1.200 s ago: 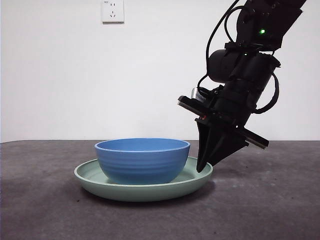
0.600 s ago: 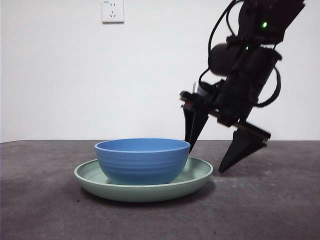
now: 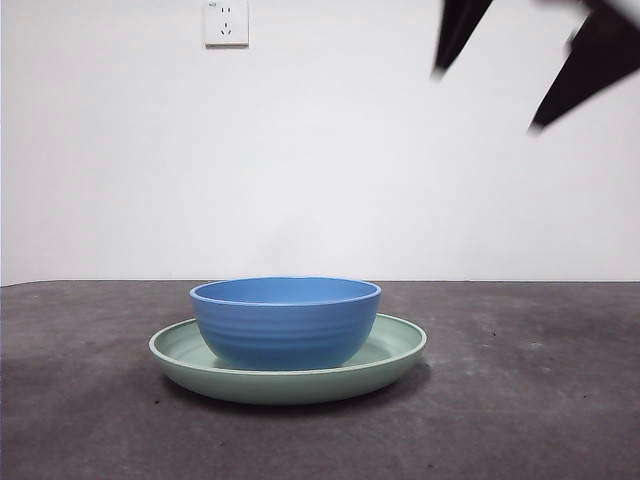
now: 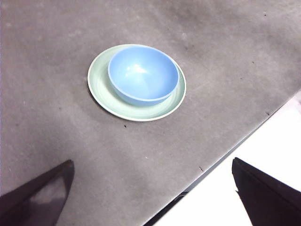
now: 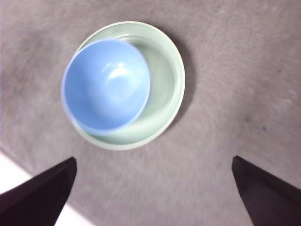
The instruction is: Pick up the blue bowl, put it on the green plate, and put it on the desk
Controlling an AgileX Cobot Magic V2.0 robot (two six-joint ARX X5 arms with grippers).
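Lifted clear since a moment ago, the right gripper (image 3: 535, 70) no longer reaches down beside the plate — it now hangs high at the upper right of the front view, only its two black tips showing, spread wide and holding nothing. Well below it and off to one side, the blue bowl (image 3: 285, 320) sits upright inside the green plate (image 3: 395, 352), pushed toward one side of the rim rather than centred. Both rest on the desk (image 3: 520, 400). From the left wrist view, the left gripper (image 4: 150, 197) — also wide and empty — waits well apart from the stacked pair, above the desk's edge.
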